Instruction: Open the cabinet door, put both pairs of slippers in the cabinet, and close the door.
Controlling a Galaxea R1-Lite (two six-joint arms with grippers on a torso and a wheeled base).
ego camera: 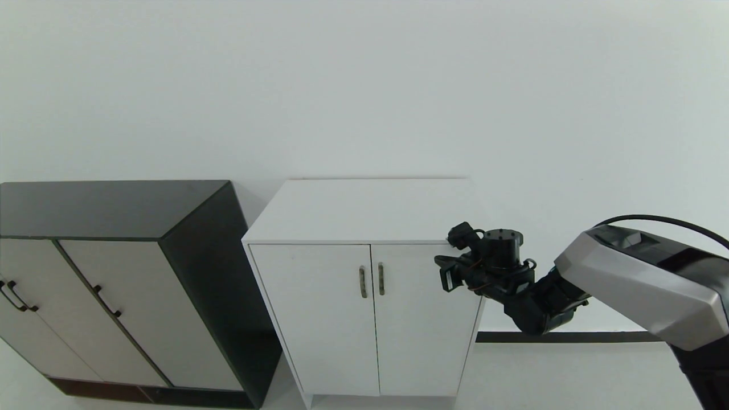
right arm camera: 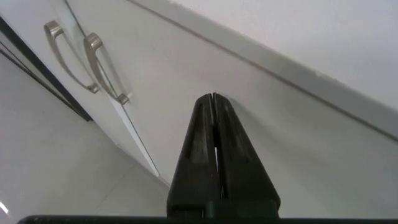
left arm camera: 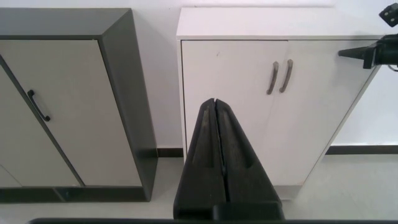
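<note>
The white cabinet [ego camera: 364,216] stands against the wall with both doors shut. Its two metal handles [ego camera: 371,280] sit side by side at the centre seam. My right gripper [ego camera: 441,263] is shut and empty. It hovers in front of the upper right part of the right door [ego camera: 421,330], to the right of the handles. The right wrist view has the shut fingers [right arm camera: 205,124] close to the door face, and the handles [right arm camera: 87,62] lie farther along. My left gripper [left arm camera: 214,106] is shut, empty, and held back from the white cabinet [left arm camera: 249,93].
A dark cabinet [ego camera: 188,273] with grey doors and black handles stands just left of the white one, with a narrow gap between them. A black baseboard strip [ego camera: 569,337] runs along the wall to the right. Pale floor lies in front.
</note>
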